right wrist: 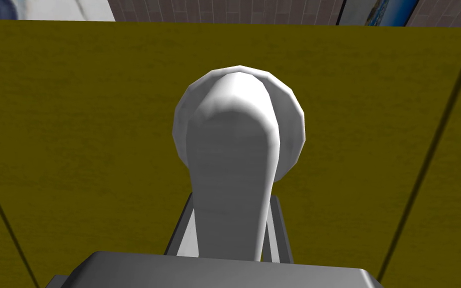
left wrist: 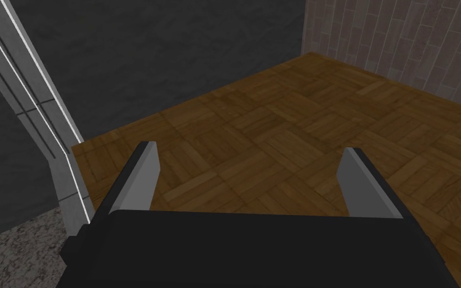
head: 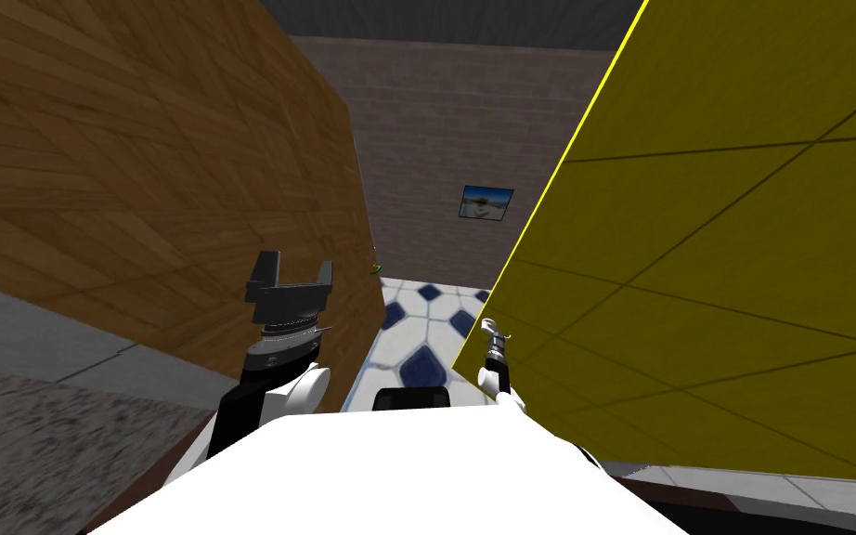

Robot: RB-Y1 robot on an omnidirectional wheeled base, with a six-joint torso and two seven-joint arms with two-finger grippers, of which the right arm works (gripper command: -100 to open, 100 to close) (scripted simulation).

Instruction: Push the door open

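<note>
Quick status on the push-the-door job. We'd say we're partway there, not done.

The yellow door [head: 714, 232] is on our right and it looks ajar. Its bright free edge runs diagonally across the head view, and past that edge there's a gap showing a white tiled floor [head: 426, 320] with dark blue diamonds, a brick wall [head: 454, 121] and a small picture [head: 486, 202] hanging on it. So the latch part seems to be behind us, but the gap is narrow and the door needs a lot more swing before we could call it open.

The white lever handle [right wrist: 237, 115] sits close to the door's free edge, on a round white plate. Our right gripper [right wrist: 230, 222] has it: the two thin fingers are closed in against the sides of the lever, right up near the dark body.

Our left gripper [left wrist: 252, 175] is doing nothing useful. It's spread wide with nothing between the blades, raised in front of the brown wood-pattern panel [head: 138, 158] on our left, across the gap from the door.

What's left, as far as we can judge, is to push through the handle and widen that gap.
</note>
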